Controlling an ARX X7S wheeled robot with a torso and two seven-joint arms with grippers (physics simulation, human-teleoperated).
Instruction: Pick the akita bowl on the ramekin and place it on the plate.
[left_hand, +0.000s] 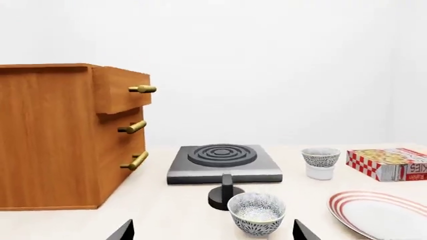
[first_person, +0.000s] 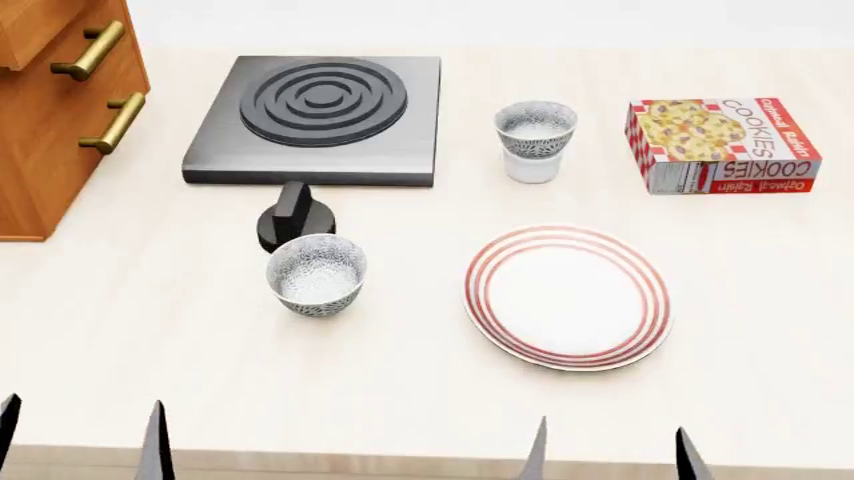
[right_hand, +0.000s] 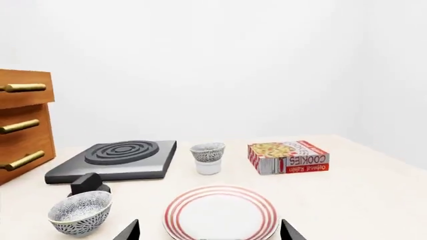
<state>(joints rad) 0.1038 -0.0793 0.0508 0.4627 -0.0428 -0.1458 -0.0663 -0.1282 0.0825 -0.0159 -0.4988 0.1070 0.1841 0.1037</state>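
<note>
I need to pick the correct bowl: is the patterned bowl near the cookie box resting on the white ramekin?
Touching. The head view shows the akita bowl seated in the ramekin, with no gap between them.

A dark grey square hob with black concentric burner rings (first_person: 318, 118) is seen lying flat on the pale cream bench (first_person: 160, 330). A black round control knob (first_person: 294, 217) is placed just in front of it. A brown wooden drawer cabinet with brass bar handles (first_person: 60, 105) is set at the bench's left edge. A second grey-speckled deep bowl with a white inside (first_person: 316, 274) is found upright near the knob. A red-and-white checked cardboard cookie box (first_person: 722, 144) is laid flat at the far right.
</note>
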